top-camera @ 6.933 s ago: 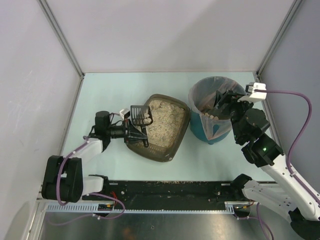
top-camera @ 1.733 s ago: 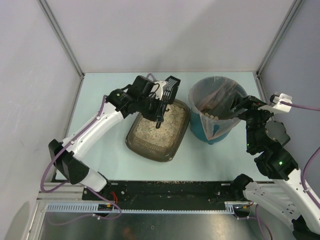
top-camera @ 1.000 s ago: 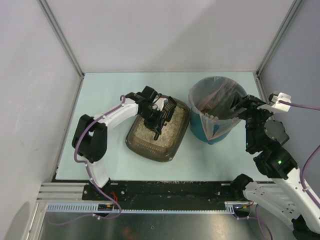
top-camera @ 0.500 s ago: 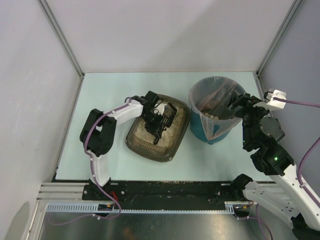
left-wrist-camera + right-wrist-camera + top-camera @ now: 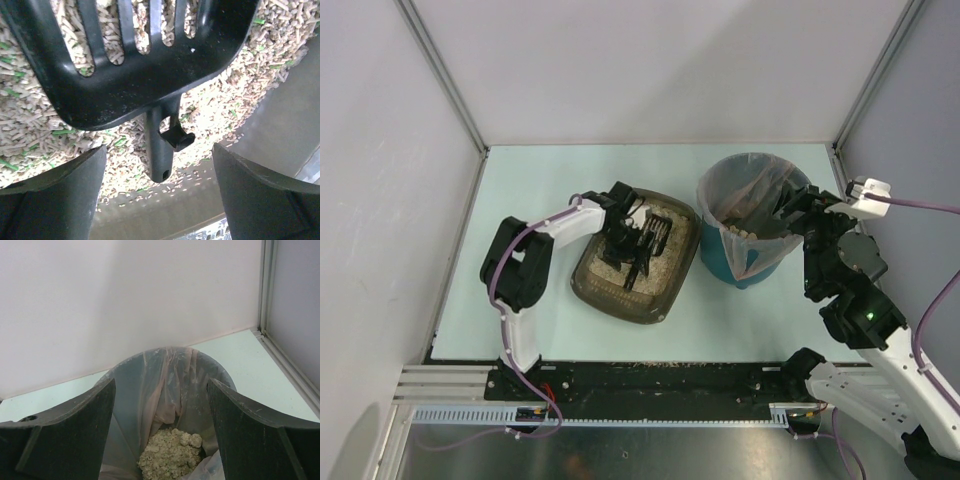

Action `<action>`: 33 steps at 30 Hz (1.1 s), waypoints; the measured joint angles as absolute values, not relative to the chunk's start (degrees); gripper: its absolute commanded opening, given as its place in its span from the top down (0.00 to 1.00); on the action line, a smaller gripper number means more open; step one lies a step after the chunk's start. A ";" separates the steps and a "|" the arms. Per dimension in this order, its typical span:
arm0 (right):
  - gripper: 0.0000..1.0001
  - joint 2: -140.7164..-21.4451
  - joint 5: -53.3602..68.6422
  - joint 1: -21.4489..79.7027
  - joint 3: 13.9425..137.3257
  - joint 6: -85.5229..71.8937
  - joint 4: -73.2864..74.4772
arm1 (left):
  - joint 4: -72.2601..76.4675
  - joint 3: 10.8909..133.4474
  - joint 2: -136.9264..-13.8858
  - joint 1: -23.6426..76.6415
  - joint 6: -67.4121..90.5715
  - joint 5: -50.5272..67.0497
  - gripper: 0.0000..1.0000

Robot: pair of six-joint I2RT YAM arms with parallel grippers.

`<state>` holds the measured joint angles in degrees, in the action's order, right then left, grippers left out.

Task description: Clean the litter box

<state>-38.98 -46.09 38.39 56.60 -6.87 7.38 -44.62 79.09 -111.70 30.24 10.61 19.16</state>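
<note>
The litter box (image 5: 597, 294), a dark brown tray of beige pellets, lies mid-table. A black slotted scoop (image 5: 654, 232) rests on the litter. My left gripper (image 5: 628, 252) hovers low over it, open. In the left wrist view the scoop (image 5: 135, 70) lies flat on the pellets, its handle (image 5: 159, 150) pointing between my spread fingers (image 5: 55, 200) without touching them. My right gripper (image 5: 790, 210) stands open at the rim of the teal bin (image 5: 720, 262), holding nothing. In the right wrist view the lined bin (image 5: 125, 395) holds a heap of clumped litter (image 5: 170, 455).
The teal bin stands right beside the box's right end. The litter box's smooth inner wall (image 5: 280, 125) rises close to my left gripper (image 5: 160, 200). Loose pellets are scattered along the black rail (image 5: 660, 375) at the table's near edge. Grey walls close in three sides.
My left gripper came down over the box with the scoop, then opened and let go; the scoop now lies on the litter. The right arm barely moved.
</note>
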 measured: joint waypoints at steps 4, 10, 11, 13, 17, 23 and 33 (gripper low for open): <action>0.21 -39.59 -46.09 38.39 56.60 -7.22 7.49 | -44.64 79.09 -110.83 30.24 10.76 17.06 0.07; 0.21 -39.86 -46.19 37.54 56.60 -7.51 8.86 | -44.62 79.15 -105.51 30.87 11.07 11.42 0.06; 0.21 -39.86 -46.28 37.12 56.60 -7.51 9.23 | -44.58 79.20 -104.47 31.03 11.05 10.50 0.06; 0.21 -39.86 -46.28 36.10 56.60 -7.51 9.80 | -44.14 79.53 -101.71 31.35 11.03 8.67 0.06; 0.21 -39.44 -46.26 33.52 56.60 -7.51 10.66 | -41.87 80.40 -95.66 31.55 11.03 6.35 0.06; 0.20 -38.06 -46.04 30.28 56.60 -7.22 11.35 | -37.69 82.00 -86.98 31.44 11.94 -0.01 0.06; 0.20 -36.88 -45.45 29.50 56.60 -4.73 11.25 | -32.67 79.22 -72.58 21.21 19.73 -8.99 0.04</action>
